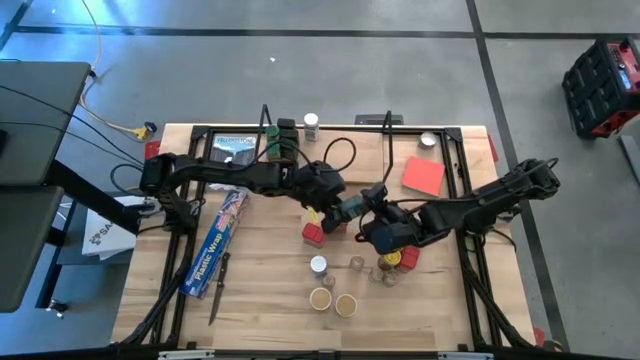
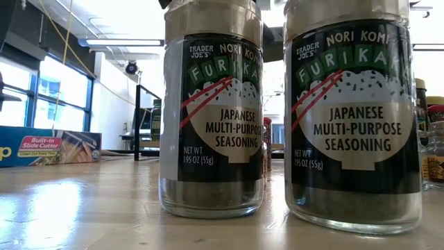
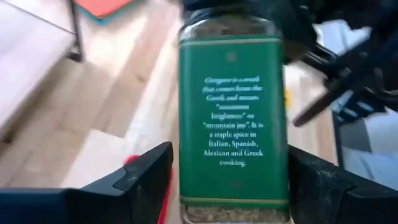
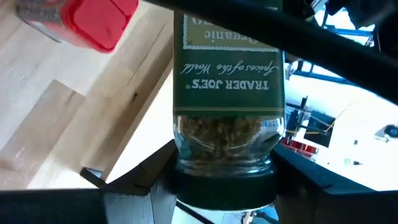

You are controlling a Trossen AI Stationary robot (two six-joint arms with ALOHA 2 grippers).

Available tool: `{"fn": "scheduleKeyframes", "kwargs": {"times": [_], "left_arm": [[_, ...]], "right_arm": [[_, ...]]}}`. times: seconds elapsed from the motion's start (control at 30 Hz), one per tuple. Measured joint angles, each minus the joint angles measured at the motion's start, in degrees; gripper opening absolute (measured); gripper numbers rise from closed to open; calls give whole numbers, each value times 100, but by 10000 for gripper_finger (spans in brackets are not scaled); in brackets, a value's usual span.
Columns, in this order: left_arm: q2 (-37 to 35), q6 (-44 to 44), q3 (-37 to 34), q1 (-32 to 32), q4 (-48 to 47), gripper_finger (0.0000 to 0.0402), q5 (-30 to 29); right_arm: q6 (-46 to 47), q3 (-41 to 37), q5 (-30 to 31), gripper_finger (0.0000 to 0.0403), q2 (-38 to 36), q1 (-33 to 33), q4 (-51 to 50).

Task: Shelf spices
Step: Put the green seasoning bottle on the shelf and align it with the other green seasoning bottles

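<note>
Light wooden table (image 1: 260,300), grey floor (image 1: 400,80) around

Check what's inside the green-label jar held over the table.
In the green-label jar, dried herb flakes show through clear glass by the lid; the label hides the rest.

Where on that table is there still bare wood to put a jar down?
Bare wood lies along the near edge, on both sides of the tan-lidded jars, and between the plastic-wrap box and the red tin. The middle is crowded: both pincers meet at a green-labelled jar above loose jars.
</note>
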Motion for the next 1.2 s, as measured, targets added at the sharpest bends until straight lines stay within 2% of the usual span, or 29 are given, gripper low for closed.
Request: {"fn": "scheduleKeyframes", "kwargs": {"times": [0.07,0.23,0.37,0.47,0.6,0.77,0.93,1.07,1.2], "left_arm": [[-8,121,-2,6,106,262,159],[33,661,0,-88,494,262,115],[33,686,7,-103,661,260,202],[33,624,7,-87,613,243,324],[68,618,7,-64,550,197,353],[72,771,7,-109,426,192,413],[76,1075,7,-330,452,192,-141],[31,1163,16,-488,264,192,-674],[-122,1291,8,-683,-252,191,-1406]], "right_arm": [[-65,0,-3,193,1,83,45],[-479,-4,-82,193,3,107,371],[-611,-6,-104,193,1,85,448],[-633,-7,-242,193,1,85,473],[-624,-17,-274,193,1,109,507],[-434,-20,-562,204,3,133,550],[-285,-17,-585,250,-27,150,606],[29,-17,-551,257,-275,229,511],[778,-15,-730,259,-803,280,52]]}}
